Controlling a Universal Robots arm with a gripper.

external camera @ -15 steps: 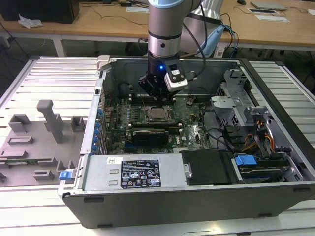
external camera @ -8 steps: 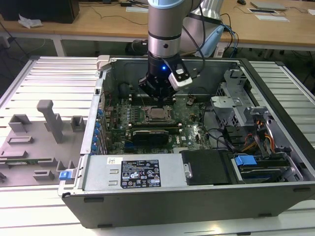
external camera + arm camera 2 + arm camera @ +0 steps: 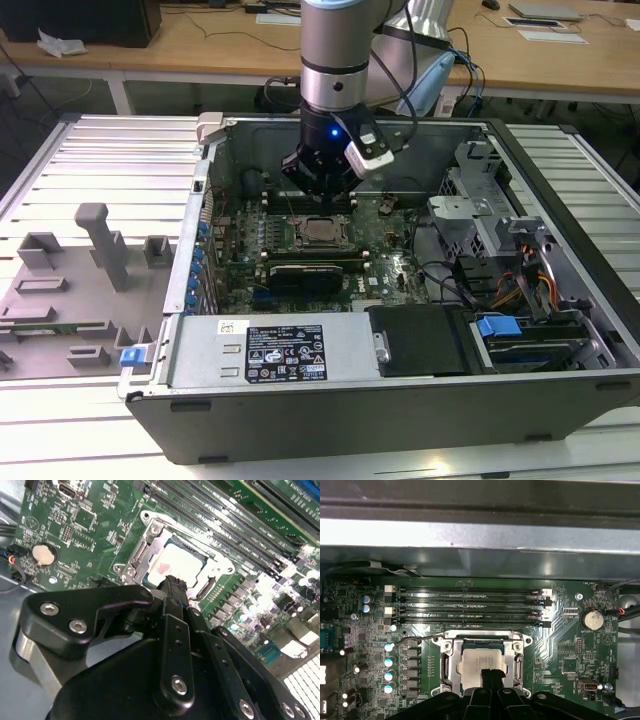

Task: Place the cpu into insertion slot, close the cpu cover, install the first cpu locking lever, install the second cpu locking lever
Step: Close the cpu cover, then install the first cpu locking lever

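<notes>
- You have an open dark-grey steel computer case [image 3: 400, 400] lying on its side on a ribbed silvery metal table [image 3: 100, 150].
- On that table, at the exterior view's left, a flat grey fixture tray [image 3: 60, 300] carries grey blocks and one upright post.
- Behind the table you see long pale wooden desks [image 3: 200, 45] with papers and cables on them.
- Inside the case the green motherboard [image 3: 390, 255] lies flat; four long black memory slots [image 3: 470, 605] and a round silver coin cell [image 3: 592, 619] sit near the socket.
- The small square cpu with the pale silvery top [image 3: 480, 662] rests in the dark-rimmed square insertion slot [image 3: 479, 643].
- The thin grey metal cpu cover frame [image 3: 445, 665] lies flat around it.
- A thin metal wire lever [image 3: 417, 638] runs out from the frame's corner over the board.
- Your black gripper [image 3: 172, 582] hangs over the chip's edge with its jaws pressed together and nothing between them; you cannot tell whether the tips touch the chip.
</notes>
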